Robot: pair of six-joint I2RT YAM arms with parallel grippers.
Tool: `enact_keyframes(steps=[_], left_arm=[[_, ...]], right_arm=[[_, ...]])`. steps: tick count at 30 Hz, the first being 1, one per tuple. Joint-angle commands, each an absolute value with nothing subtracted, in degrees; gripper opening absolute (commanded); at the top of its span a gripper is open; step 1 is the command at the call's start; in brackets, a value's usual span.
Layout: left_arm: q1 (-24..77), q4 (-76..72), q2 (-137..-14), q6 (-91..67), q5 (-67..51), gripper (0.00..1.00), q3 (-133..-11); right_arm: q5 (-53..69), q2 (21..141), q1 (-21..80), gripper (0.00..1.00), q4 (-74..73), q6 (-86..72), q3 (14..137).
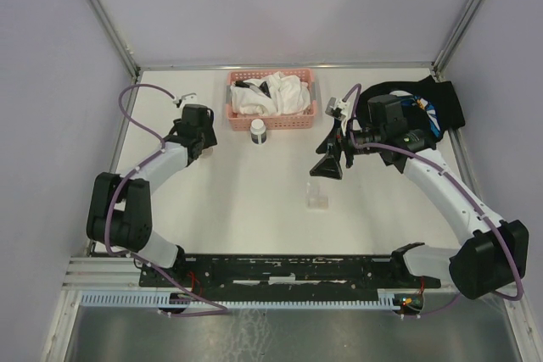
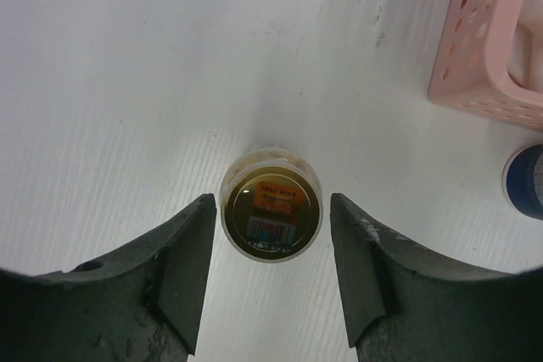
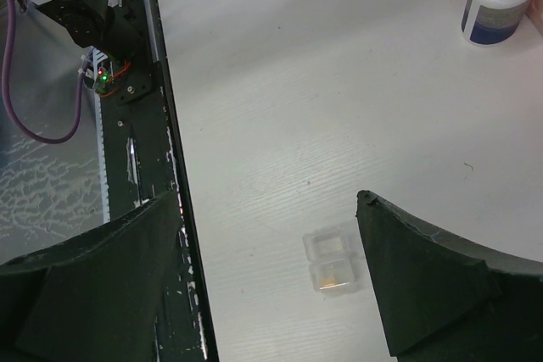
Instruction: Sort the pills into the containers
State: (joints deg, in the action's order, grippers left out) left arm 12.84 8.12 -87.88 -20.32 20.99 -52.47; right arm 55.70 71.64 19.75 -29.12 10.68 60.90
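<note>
A small clear jar (image 2: 271,225) with a gold labelled lid stands on the white table, and yellowish pills (image 2: 263,157) show through its far side. My left gripper (image 2: 271,199) is open and straddles the jar, with a narrow gap on each side. In the top view the left gripper (image 1: 197,129) hides part of the jar. The container (image 3: 333,264), a small clear box with two compartments, lies on the table with an orange speck in its near compartment. My right gripper (image 3: 270,281) hangs open above the table, with the box just inside its right finger. From above, the container (image 1: 316,196) lies just in front of the right gripper (image 1: 329,158).
A pink mesh basket (image 1: 271,120) with white cloths stands at the back centre. A white bottle (image 1: 258,131) with a dark blue label stands in front of it. A black bag (image 1: 424,99) lies at the back right. A black rail (image 1: 280,264) runs along the near edge.
</note>
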Motion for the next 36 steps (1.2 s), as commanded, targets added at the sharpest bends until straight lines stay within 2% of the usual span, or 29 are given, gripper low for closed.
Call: enact_keyframes(steps=[1, 20, 23, 27, 30, 33, 36], left_arm=[[12.73, 6.98, -85.33, -21.87, 22.28, 0.59, -54.74], [13.35, 7.29, -84.29, -21.63, 22.49, 0.56, -54.95], [13.39, 7.37, -84.36, -21.58, 22.24, 0.46, -54.91], [13.57, 8.14, -83.85, -22.21, 20.99, 0.19, -54.89], [14.39, 8.51, -81.2, -23.89, 18.88, 0.11, -53.76], [14.5, 6.57, -75.59, -27.25, 10.47, 0.05, -50.63], [14.5, 4.1, -68.68, -30.65, 1.1, 0.03, -45.32]], right_arm=[[57.55, 71.65, 19.51, 0.93, -26.98, 10.07, 62.67], [58.36, 72.38, 19.49, 0.93, -26.63, 9.51, 62.49], [58.44, 72.33, 19.48, 0.94, -26.62, 9.51, 62.45], [58.4, 72.34, 19.49, 0.94, -26.63, 9.5, 62.49], [58.47, 72.38, 19.52, 0.94, -26.99, 9.94, 62.47], [58.45, 72.04, 19.45, 0.93, -27.89, 12.44, 62.33], [58.39, 71.07, 19.47, 0.93, -28.72, 15.81, 61.75]])
